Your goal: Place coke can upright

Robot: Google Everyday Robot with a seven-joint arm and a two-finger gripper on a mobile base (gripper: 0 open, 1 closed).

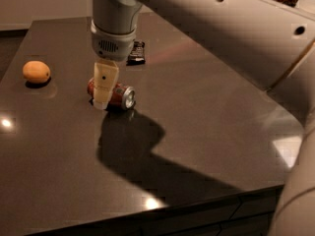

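Note:
The coke can (121,95), red with silver ends, lies on its side on the dark table (206,132), left of centre. My gripper (105,98) comes straight down over the middle of the can. Its cream near finger (105,85) stands in front of the can with its tip well above the table. The far finger is hidden behind it. The jaws stand open above the can, which rests on the table.
An orange fruit (36,72) sits at the left of the table. A small dark snack packet (136,52) lies behind the can. My arm crosses the upper right of the view and casts a broad shadow in front of the can.

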